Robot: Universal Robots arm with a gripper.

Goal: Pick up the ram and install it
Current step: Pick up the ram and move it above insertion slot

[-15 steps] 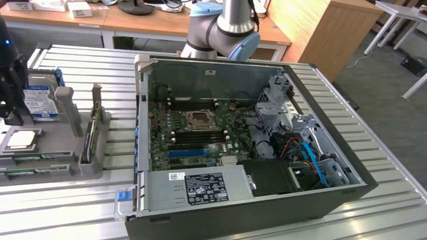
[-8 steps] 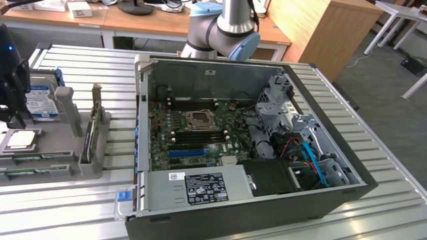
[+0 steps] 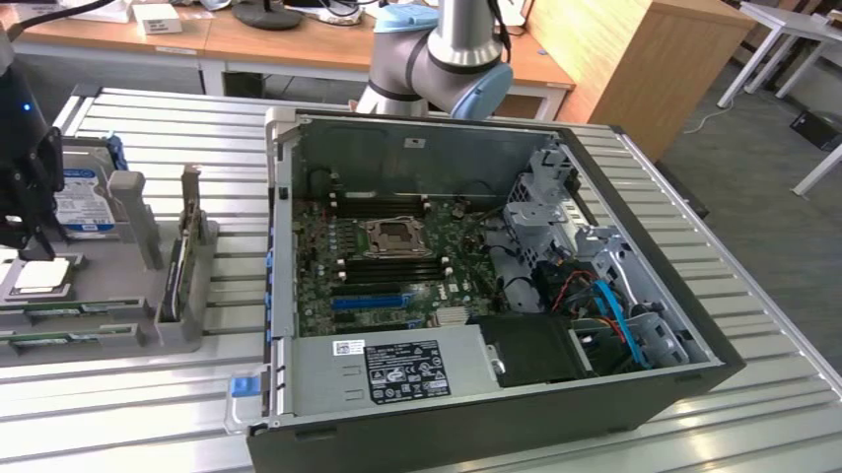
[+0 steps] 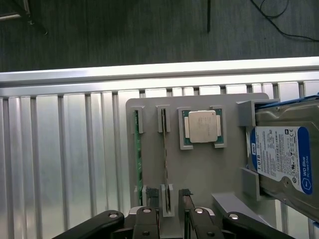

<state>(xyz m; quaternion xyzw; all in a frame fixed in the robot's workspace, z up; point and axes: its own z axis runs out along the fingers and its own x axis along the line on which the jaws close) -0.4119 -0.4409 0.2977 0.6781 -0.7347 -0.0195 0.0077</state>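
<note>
Noted gripper (image 4: 168, 195) closest to lens, jaws open only a little, clamping nothing. Found fingertips (image 4: 149, 191) one either side of near end of ram (image 4: 166, 154); contact not determinable. Found ram standing on edge in slotted grey tray (image 4: 199, 174), not yet installed. Recorded second green stick (image 4: 138, 149) in neighbouring slot, processor (image 4: 202, 127) on ram's other side, blue-labelled hard drive (image 4: 281, 159) at tray edge beyond. Confirmed from exterior view: tray resting on slatted table (image 3: 158, 414), just beside open computer case (image 3: 487, 276), towards exterior view's left.
</note>
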